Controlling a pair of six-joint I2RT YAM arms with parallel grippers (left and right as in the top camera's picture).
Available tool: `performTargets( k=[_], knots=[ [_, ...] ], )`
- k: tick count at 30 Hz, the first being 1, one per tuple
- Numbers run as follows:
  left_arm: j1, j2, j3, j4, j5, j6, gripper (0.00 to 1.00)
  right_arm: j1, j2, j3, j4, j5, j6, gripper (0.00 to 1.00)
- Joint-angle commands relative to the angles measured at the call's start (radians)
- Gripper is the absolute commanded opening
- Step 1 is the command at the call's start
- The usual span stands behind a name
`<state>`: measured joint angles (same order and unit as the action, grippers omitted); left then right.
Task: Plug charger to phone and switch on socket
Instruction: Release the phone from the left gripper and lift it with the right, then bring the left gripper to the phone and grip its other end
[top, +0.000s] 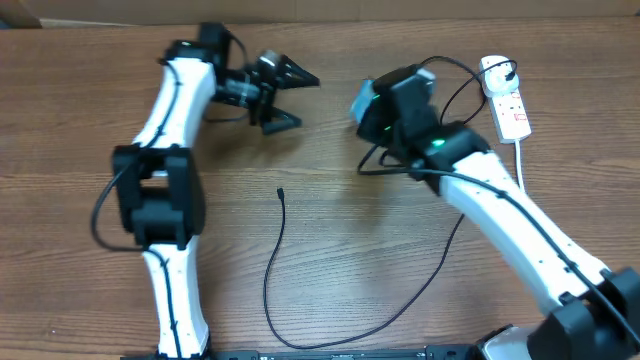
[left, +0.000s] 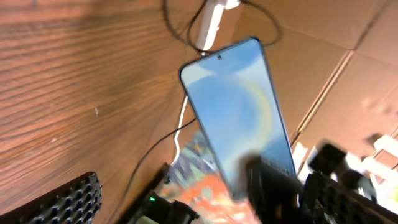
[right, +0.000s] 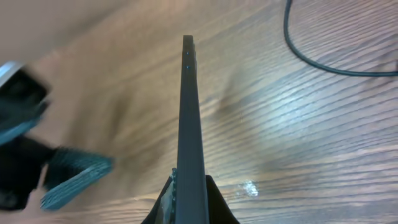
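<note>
You're clamping the phone edge-up in the right tool, probably handing it over; the left tool is gaping opposite.

Premises assessed as a robotics test bench, laboratory type. Grounds: a left arm and a right arm, white with black joints, rise from the near edge of a wood-grain table. Plain brown cardboard sheeting stands as a backdrop just beyond the left gripper. A white power strip lies well off to that gripper's right, past the right arm.
</note>
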<state>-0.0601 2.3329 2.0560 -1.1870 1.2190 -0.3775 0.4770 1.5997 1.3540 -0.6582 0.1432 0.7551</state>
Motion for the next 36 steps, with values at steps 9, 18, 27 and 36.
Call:
performTargets(
  k=[9,18,27,36],
  knots=[
    [0.039,-0.551,0.023,-0.280,-0.476,0.331,1.00,-0.175,-0.146,0.029,0.108,-0.578,0.137,0.04],
    [0.039,-0.768,0.022,-0.251,-0.724,0.005,1.00,-0.250,-0.146,0.028,0.293,-0.990,0.358,0.04],
    [-0.073,-0.765,-0.102,-0.166,-0.747,-0.146,1.00,-0.248,-0.146,0.028,0.317,-1.022,0.484,0.04],
    [-0.142,-0.751,-0.282,0.243,-0.689,-0.454,1.00,-0.246,-0.146,0.028,0.394,-1.004,0.612,0.04]
  ],
)
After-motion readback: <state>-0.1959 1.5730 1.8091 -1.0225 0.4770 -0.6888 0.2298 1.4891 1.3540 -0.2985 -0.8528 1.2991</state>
